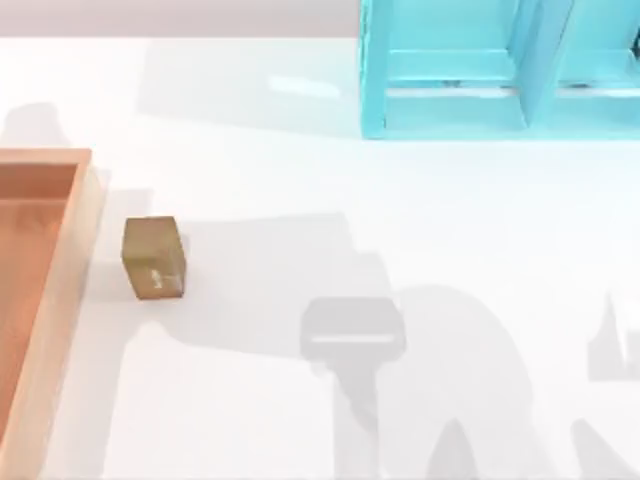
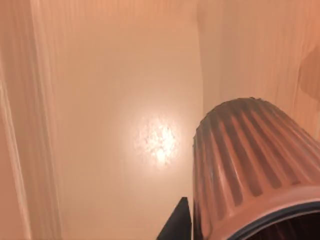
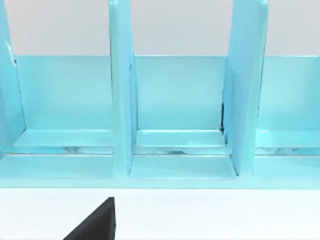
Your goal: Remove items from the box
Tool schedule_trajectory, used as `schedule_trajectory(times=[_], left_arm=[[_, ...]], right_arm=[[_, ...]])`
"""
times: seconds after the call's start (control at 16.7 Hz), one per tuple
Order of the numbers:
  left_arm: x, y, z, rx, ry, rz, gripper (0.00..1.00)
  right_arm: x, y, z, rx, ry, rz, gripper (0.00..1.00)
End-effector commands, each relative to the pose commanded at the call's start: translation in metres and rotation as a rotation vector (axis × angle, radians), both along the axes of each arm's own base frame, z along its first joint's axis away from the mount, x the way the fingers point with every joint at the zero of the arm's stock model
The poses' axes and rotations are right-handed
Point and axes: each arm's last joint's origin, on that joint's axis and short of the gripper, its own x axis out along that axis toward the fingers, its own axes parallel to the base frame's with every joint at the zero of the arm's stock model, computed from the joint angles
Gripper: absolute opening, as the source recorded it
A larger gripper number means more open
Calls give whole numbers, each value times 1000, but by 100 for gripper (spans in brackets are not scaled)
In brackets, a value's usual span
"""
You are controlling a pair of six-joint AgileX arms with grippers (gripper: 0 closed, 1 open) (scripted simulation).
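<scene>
In the left wrist view, the copper-brown ribbed cup (image 2: 250, 165) fills the near corner, its rim toward the camera, over the orange-brown floor of the box (image 2: 115, 100). My left gripper (image 2: 215, 236) is shut on the cup; one dark fingertip (image 2: 177, 224) presses its side and the other is hidden behind it. The tan-gold block (image 1: 155, 257) with a pale mark lies on the white table just right of the box's rim (image 1: 70, 290). My right gripper (image 3: 160, 234) is parked facing the shelf unit, one dark fingertip (image 3: 95, 222) showing off to the side.
A turquoise shelf unit (image 1: 500, 70) with upright dividers stands at the back right of the table, seen close as shelf unit (image 3: 175, 110) from the right wrist. Grey arm shadows fall on the white table (image 1: 400, 250) between the block and the front edge.
</scene>
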Motion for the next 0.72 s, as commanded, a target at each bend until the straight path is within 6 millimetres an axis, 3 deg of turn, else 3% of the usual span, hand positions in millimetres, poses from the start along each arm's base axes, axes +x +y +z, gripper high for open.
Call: schedule_trajectory(times=[0.18,0.3,0.54,0.72], left_arm=[[1,-13,-4,-1,6,0,0],[2,-40,-12,-1,15,-2,0],[-13,-131,-33,7,25,-6,0],[-50,-206,-52,14,21,-4,0]], right_arm=[[0,0,0,0,0,0,100],[0,0,0,0,0,0,100],[0,0,0,0,0,0,100],[0,0,0,0,0,0,100]])
